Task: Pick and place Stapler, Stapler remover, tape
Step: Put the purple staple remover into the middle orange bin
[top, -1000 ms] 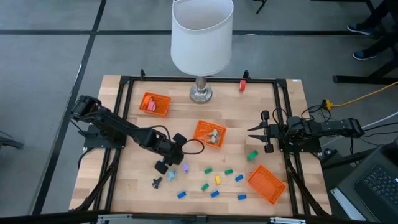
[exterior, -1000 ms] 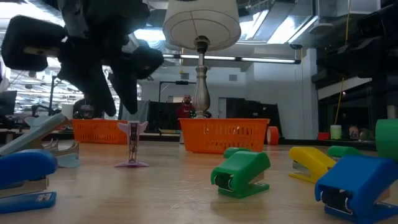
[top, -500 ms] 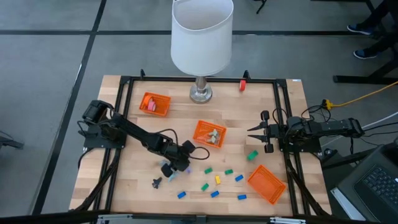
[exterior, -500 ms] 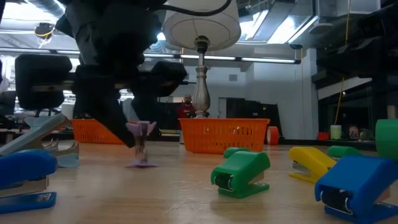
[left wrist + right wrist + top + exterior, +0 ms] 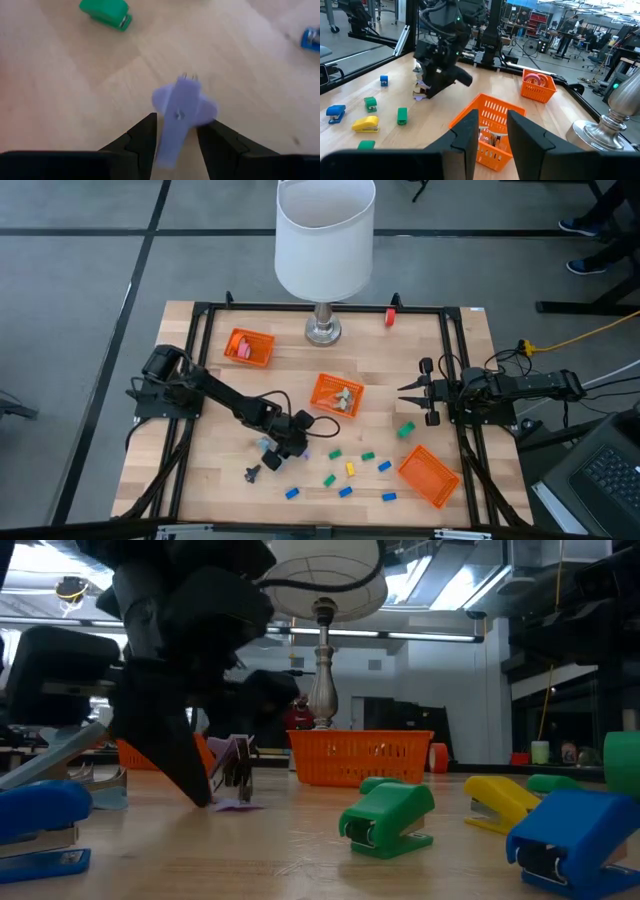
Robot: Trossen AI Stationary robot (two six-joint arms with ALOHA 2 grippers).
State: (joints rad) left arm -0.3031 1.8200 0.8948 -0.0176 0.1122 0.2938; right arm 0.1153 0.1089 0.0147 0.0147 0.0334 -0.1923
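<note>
A lilac staple remover (image 5: 180, 107) stands tilted on the wooden table (image 5: 220, 480), also seen in the low view (image 5: 236, 768). My left gripper (image 5: 177, 145) slants down over it, open, one finger on each side of its near end; the high view (image 5: 280, 450) hides part of the remover under the gripper. Small staplers lie nearby: green (image 5: 405, 430), yellow (image 5: 351, 469), blue (image 5: 291, 493). Pink tape (image 5: 240, 348) lies in the far-left orange basket (image 5: 262, 352). A red roll (image 5: 390, 317) sits at the far edge. My right gripper (image 5: 412, 390) waits at the right edge, open, holding nothing. My left gripper has its fingers (image 5: 142, 142) on either side of the lilac staple remover's near end (image 5: 167, 150), coming slanting down from the table's left. I cannot tell whether a finger touches it. The remover's lower end rests on the table and it leans.
A lamp (image 5: 322, 330) stands at the far middle. An orange basket (image 5: 325, 388) with pale pieces sits mid-table, and another (image 5: 428, 476) lies near the right front. A dark staple remover (image 5: 250, 473) lies near the left gripper. Black rails (image 5: 200, 360) frame the table.
My left gripper has come down and a little toward the table's right, over the lilac staple remover, so that its fingers now stand on either side of it. The remover stood upright before and now leans.
</note>
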